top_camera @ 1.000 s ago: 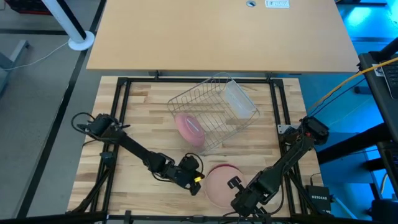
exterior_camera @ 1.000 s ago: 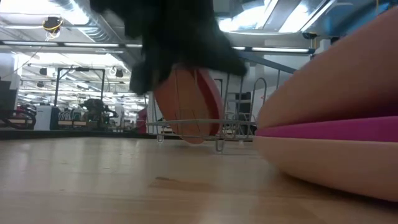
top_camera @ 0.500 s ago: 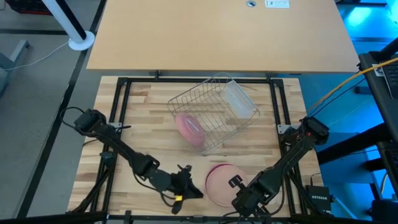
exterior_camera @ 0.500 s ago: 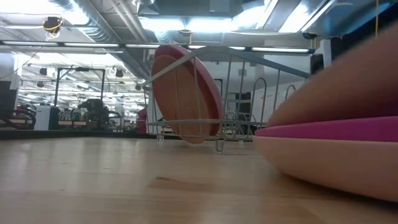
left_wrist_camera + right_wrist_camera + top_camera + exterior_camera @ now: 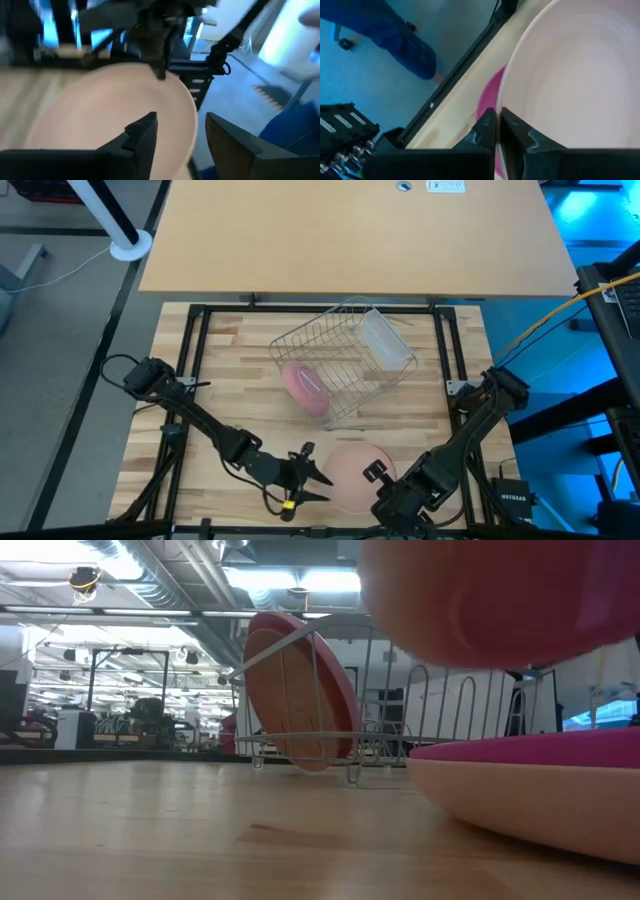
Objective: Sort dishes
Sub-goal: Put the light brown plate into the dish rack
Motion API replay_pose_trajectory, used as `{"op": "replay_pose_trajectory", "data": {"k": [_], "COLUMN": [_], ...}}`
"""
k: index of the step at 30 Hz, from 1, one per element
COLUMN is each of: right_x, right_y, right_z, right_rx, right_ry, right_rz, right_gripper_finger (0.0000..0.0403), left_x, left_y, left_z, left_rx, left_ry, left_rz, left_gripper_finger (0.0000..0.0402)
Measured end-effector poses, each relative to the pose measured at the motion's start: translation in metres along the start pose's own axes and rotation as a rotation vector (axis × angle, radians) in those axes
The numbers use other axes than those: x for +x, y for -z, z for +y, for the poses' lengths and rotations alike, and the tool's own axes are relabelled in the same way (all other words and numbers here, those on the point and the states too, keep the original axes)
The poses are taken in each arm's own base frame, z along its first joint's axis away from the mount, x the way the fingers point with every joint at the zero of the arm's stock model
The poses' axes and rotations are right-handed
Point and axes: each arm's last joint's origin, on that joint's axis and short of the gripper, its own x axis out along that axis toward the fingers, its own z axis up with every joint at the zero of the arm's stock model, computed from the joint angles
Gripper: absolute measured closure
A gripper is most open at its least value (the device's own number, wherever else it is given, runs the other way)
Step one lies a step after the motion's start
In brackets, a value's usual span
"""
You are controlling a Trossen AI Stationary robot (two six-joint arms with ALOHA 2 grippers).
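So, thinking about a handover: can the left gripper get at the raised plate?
Probably yes: the left gripper stands open beside the plate, nothing between them; the right gripper holds the opposite rim.

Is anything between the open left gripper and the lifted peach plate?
Nothing visible. The left gripper is open beside the peach plate, which the right gripper holds by its rim above the pink plate.
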Motion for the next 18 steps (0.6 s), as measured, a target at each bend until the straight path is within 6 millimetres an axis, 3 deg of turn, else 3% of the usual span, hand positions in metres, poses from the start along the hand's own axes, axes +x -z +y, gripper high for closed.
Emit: {"op": "replay_pose_trajectory", "data": {"k": [6, 18], "right_x": [-0.017, -0.042], "right_y": [-0.011, -0.024], "right_z": [-0.013, -0.043], "right_rx": [0.034, 0.106], "right_ry": [0.016, -0.021], "right_rz": [-0.052, -0.127], "right_gripper_finger": [0.0385, 0.0384], "left_x": [0.0, 0.0], "left_y": [-0.001, 0.005], "left_z": [-0.001, -0.003], "left_rx": [0.198, 0.25], "left_ry": [0.002, -0.007], "left_rz": [-0.002, 0.164], "left_gripper_finger": [0.0238, 0.0237]}}
